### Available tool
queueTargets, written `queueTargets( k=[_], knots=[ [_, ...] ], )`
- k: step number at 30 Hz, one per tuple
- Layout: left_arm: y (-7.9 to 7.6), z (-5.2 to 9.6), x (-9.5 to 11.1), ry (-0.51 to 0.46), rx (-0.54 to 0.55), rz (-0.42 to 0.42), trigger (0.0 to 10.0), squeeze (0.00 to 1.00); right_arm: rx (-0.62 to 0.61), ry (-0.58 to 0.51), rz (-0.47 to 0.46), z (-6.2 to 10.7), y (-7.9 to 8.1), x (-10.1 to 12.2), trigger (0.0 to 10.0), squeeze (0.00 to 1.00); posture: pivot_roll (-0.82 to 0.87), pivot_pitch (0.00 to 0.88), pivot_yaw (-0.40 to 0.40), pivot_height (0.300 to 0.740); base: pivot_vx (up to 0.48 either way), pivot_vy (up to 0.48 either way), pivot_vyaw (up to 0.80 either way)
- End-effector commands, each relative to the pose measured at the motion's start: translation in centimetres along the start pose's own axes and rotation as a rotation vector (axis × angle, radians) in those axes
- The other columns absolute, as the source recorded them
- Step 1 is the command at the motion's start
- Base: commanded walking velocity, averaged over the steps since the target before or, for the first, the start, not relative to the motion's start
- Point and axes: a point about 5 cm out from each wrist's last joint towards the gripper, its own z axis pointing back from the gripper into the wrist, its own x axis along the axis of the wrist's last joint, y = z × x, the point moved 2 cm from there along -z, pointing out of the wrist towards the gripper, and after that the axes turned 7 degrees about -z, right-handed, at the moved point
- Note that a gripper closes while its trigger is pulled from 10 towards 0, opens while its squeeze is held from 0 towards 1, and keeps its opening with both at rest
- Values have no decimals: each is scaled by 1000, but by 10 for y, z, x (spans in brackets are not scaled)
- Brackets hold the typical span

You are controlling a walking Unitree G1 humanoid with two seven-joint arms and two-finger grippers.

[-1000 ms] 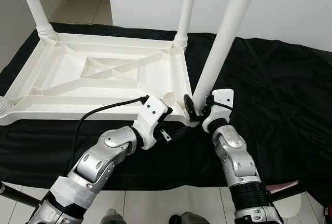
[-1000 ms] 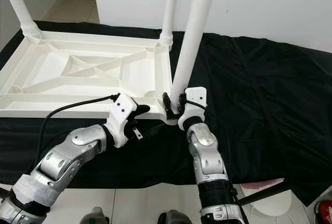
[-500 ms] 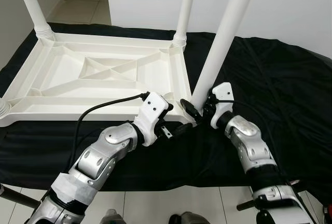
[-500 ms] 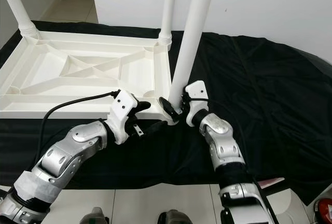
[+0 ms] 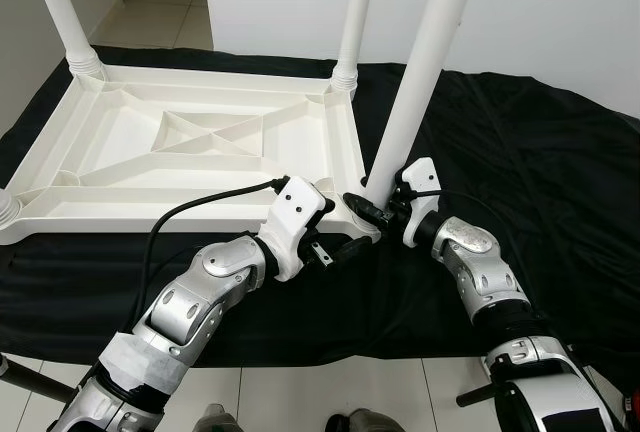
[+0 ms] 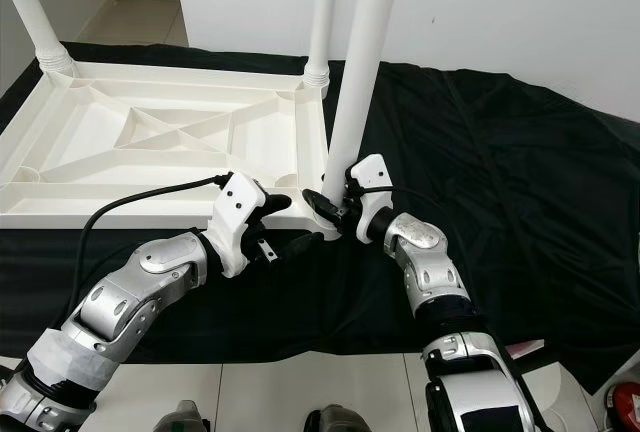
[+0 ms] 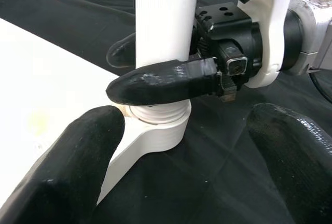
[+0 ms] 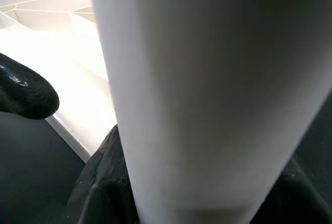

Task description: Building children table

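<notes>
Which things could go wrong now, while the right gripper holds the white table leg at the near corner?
The right gripper clamps the tall white plastic leg low, just above its corner socket, so the long leg might tilt and bind. The open left gripper hovers beside the upturned white plastic tabletop without holding it, so it may slide on the black cloth.

A black cloth (image 5: 560,182) covers the support; the upturned white table (image 5: 190,152) lies on it.
</notes>
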Motion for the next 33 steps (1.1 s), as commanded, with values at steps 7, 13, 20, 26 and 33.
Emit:
queueTargets(
  k=[7, 13, 20, 26, 33],
  knots=[
    [-10, -1, 0, -9, -123, -16, 10000, 0, -156, 63, -26, 10, -2, -21, 10000, 0, 89, 0, -65, 740, 0, 0, 0],
    [-11, -1, -1, -9, -129, -15, 10000, 0, -414, 22, -113, 8, 1, -22, 10000, 0, 89, 0, -68, 740, 0, 0, 0],
    [-14, -1, -2, -7, -136, -14, 10000, 0, -650, -26, -200, 0, 30, -24, 10000, 0, 102, 0, -78, 740, 0, 0, 0],
    [-13, 0, -1, -4, -137, -20, 10000, 0, -592, -68, -213, -4, 37, -16, 10000, 1000, 102, 0, -72, 740, 0, 0, 0],
    [-9, 1, -1, -1, -133, -25, 10000, 0, -525, -119, -215, 10, 23, -4, 10000, 1000, 102, 0, -66, 740, 0, 0, 0]
  ],
)
